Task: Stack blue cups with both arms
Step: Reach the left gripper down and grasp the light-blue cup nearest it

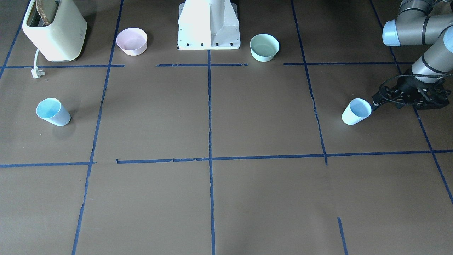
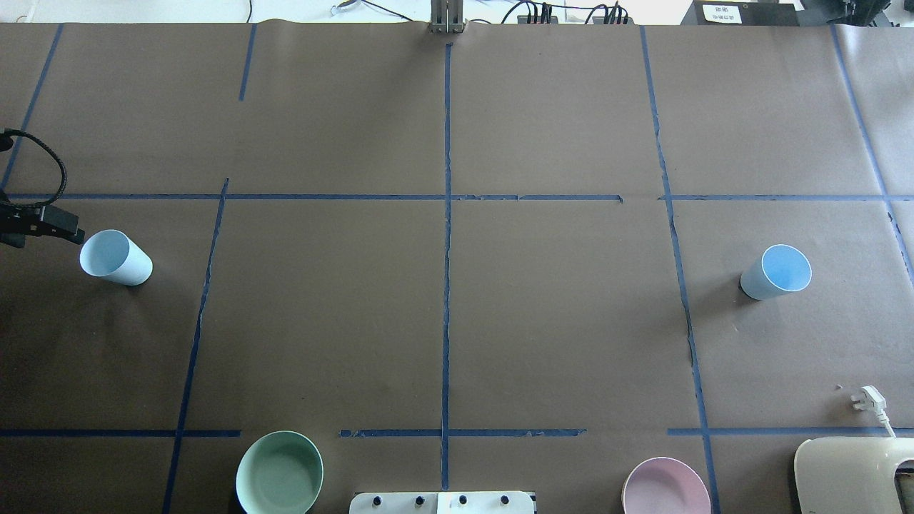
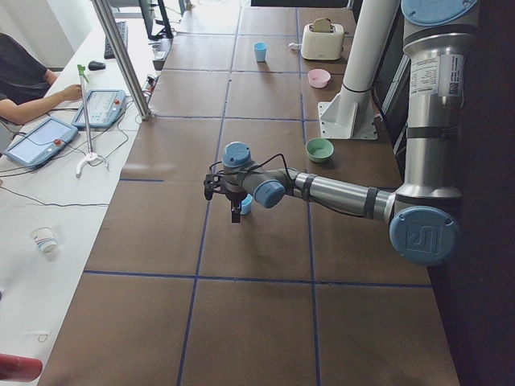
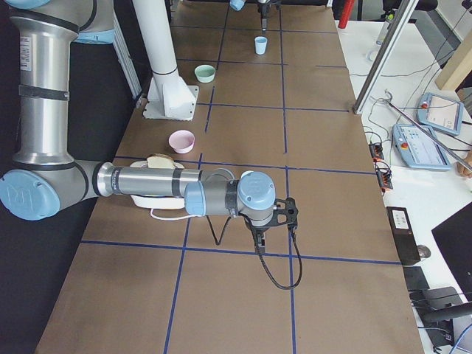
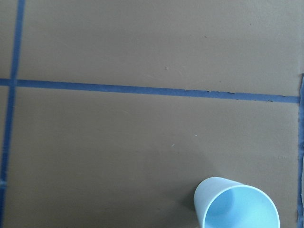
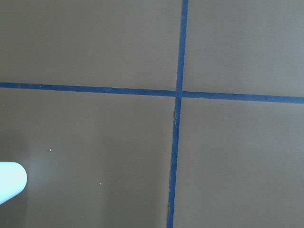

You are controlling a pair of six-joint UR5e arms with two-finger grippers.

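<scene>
Two blue cups stand upright and far apart on the brown table. One cup [image 2: 116, 257] is on my left side; it also shows in the front view [image 1: 356, 111] and at the bottom right of the left wrist view [image 5: 236, 204]. My left gripper [image 2: 68, 230] hangs just outside it, close to its rim [image 1: 374, 102]; it is open. The other cup [image 2: 776, 271] stands alone on my right side [image 1: 53, 112]. My right gripper [image 4: 258, 242] shows only in the exterior right view, above bare table, and it is open.
A mint-green bowl [image 2: 279, 473] and a pink bowl [image 2: 665, 487] sit on either side of the white pedestal [image 1: 208, 24]. A cream toaster [image 1: 55, 30] with its loose plug [image 2: 867, 397] stands at my near right. Blue tape lines cross the table.
</scene>
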